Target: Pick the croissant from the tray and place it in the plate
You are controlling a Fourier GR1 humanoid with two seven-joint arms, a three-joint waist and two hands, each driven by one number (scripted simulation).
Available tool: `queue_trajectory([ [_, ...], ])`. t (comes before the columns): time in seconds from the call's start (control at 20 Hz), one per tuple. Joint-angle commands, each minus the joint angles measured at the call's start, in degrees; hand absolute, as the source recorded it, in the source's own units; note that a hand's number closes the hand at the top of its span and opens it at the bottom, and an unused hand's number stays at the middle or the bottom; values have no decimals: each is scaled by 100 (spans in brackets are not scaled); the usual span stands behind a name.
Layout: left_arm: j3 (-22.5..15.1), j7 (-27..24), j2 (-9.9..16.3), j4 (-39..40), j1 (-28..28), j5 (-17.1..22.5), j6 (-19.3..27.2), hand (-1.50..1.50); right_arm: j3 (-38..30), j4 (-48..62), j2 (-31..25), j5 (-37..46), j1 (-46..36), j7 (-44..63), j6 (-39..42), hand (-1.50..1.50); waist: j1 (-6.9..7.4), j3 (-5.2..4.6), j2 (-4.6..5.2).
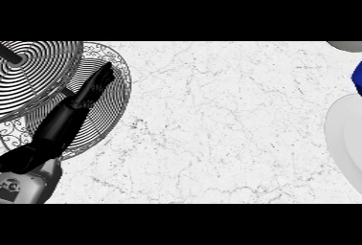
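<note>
We see the left hand (79, 103) lying with straight fingers over the wire tray (117, 62) at the left; no croissant shows anywhere, perhaps hidden beneath it. The plate (343, 131), well apart at the right edge, looks bare, so placing remains undone.

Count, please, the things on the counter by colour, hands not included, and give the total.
White: 1, the plate at the right edge.
Blue: 1, an object cut off by the right edge above the plate.
Grey: 1, a rounded object at the top right corner.
Black and white wire pattern: 1, the tray under the left hand.
Total: 4. No croissant is visible.
</note>
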Motion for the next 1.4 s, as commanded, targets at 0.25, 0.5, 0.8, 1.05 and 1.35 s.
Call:
queue_trajectory([
  [0.25, -2, 92, -59, 86, -31, 23, 21, 0, -8, -2, -147, 18, 550, 1358, -758, 150, -115, 9, -84],
  [0.5, 44, 38, -68, 102, 108, 14, 77, 0, -399, -2, -178, -359, 894, 1358, -870, 150, -199, 9, -177],
  [0.8, 156, 59, -22, 171, 192, 17, 134, 0, -1086, -2, -289, -1036, 1340, 1357, -1251, -150, -436, 27, -214],
  [1.05, 100, 84, -31, 124, 170, -30, 134, 0, -1253, -2, 21, -1192, 1881, 1357, -1924, -150, -416, 15, -212],
  [1.35, 54, 89, -79, 149, 164, -14, 104, 0, -1227, -2, 253, -1154, 2191, 1355, -2815, -150, -274, -20, -235],
])
